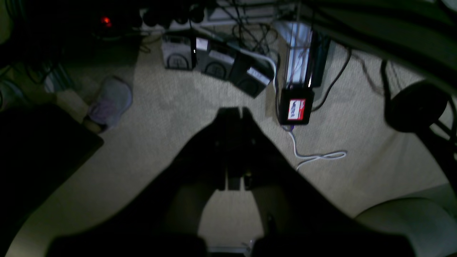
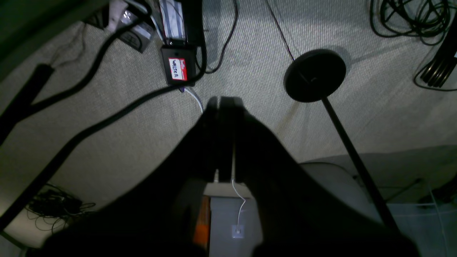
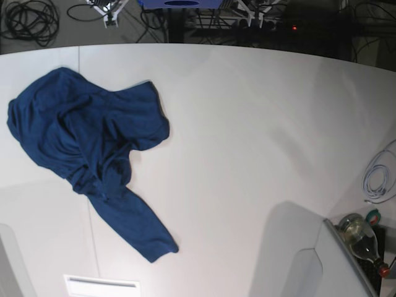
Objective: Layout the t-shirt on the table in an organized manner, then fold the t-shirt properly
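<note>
From my end I'm looking at a big smooth white table (image 3: 247, 142) with a curved far edge. A crumpled dark navy fabric t-shirt (image 3: 93, 154) lies bunched toward its left side, one part trailing toward the near edge.

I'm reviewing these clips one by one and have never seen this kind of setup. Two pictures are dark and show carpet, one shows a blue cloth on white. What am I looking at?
This is a two-armed robot. The bright picture is a fixed camera looking down on the white table, where a crumpled navy t-shirt lies toward the left, not yet spread out or folded. Neither arm shows in it.

The two dark pictures come from cameras on the robot's wrists. Each looks past its own pincer, the dark shape in the middle: the left pincer and the right pincer. Both are shut and hold nothing. They point down at carpeted floor with cables and boxes, so the arms appear to hang off the table.
</note>
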Robot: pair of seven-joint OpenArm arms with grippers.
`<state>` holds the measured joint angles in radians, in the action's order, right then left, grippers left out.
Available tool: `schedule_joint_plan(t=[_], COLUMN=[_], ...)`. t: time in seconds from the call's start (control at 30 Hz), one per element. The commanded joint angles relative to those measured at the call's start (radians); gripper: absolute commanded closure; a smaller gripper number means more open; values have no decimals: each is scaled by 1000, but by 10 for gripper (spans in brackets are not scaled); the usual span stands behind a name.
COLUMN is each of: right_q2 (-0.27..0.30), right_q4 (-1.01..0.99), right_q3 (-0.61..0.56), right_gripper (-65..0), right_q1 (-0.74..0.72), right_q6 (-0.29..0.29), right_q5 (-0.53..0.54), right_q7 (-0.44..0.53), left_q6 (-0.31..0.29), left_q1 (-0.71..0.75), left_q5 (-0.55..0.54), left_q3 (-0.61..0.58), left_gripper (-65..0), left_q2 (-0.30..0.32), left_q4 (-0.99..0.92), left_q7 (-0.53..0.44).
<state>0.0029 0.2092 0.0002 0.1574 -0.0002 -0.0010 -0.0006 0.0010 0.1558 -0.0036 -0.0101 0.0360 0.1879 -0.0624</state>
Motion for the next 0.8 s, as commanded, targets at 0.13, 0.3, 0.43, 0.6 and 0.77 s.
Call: schedule_joint_plan(t=[0.13, 0.3, 0.43, 0.6, 0.77], right_q2=[6, 6, 6, 6, 6], right_q4=[2, 2, -3, 3, 3], right_q3=[2, 1, -1, -1, -1], right_gripper=[-6, -6, -6, -6, -6], right_q1=[5, 5, 6, 23, 26], right_q6=[-7, -7, -7, -7, -7], right_q5=[2, 0, 0, 0, 0], right_q7=[1, 1, 1, 3, 3], left_q6=[4, 4, 4, 4, 4], left_q1=[21, 23, 23, 23, 23], left_q5=[9, 9, 9, 4, 7], left_q3=[-1, -1, -1, -1, -1], left_gripper=[0, 0, 0, 0, 0], left_q2=[0, 2, 2, 2, 2], left_q4=[3, 3, 3, 3, 3], left_q7=[-1, -1, -1, -1, -1])
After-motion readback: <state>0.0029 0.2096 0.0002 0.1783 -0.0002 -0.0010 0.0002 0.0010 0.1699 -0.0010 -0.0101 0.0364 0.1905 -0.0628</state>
